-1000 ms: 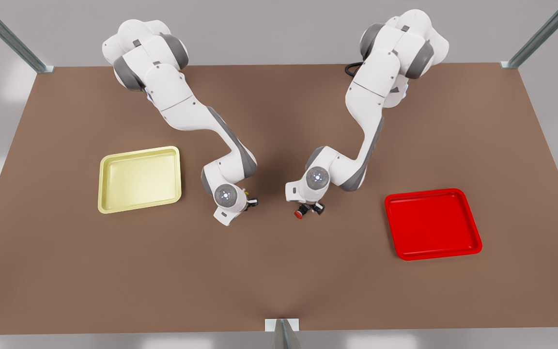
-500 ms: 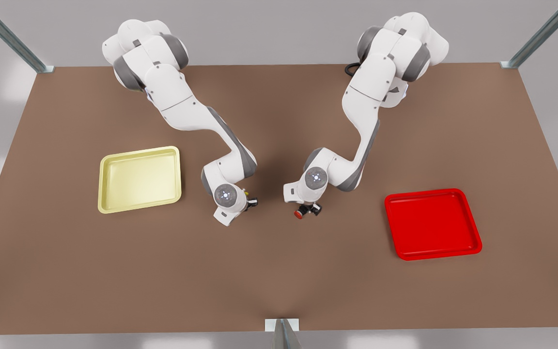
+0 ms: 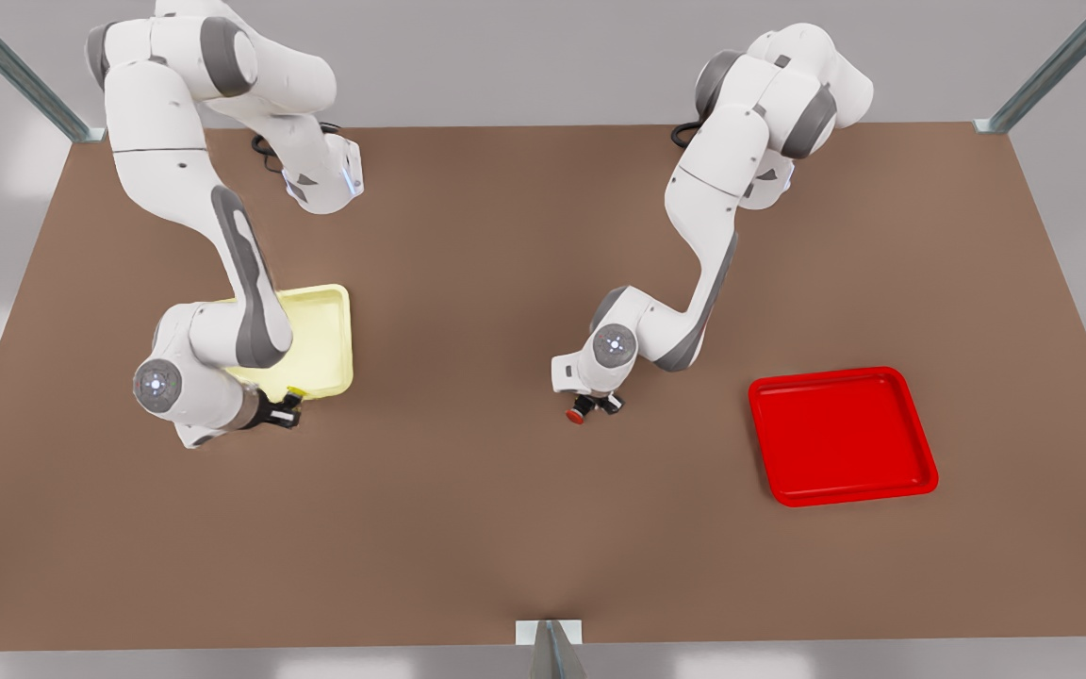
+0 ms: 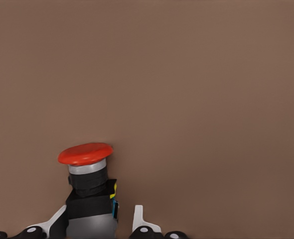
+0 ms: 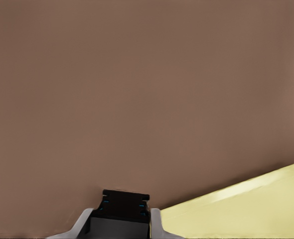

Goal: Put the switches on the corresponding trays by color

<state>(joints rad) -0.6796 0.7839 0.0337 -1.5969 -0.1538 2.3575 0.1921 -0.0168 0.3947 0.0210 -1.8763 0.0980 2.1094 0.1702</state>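
Swung across counter (image 3: 505,528) since half-second ago: right pincer (image 3: 285,411) now at yellow tray (image 3: 326,325) near edge, clamped on yellow switch (image 5: 125,211), release next. Left pincer (image 3: 590,407) open around red switch (image 4: 87,191) mid-counter, well apart from red tray (image 3: 840,436).

gripper (image 5: 120,224) clamping dark switch (image 5: 123,206), yellow tray (image 5: 246,209)

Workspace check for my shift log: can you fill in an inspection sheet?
Surface: brown table, bare.
Job's things: red switch between left gripper's open fingers, mid-table; yellow switch in right gripper at yellow tray front edge; red tray holds nothing.
Clutter: nothing seen.
Grippers: right shut on yellow switch, left open around red switch.
Cables: black cable at an arm base.
Surroundings: metal frame posts, grey walls.
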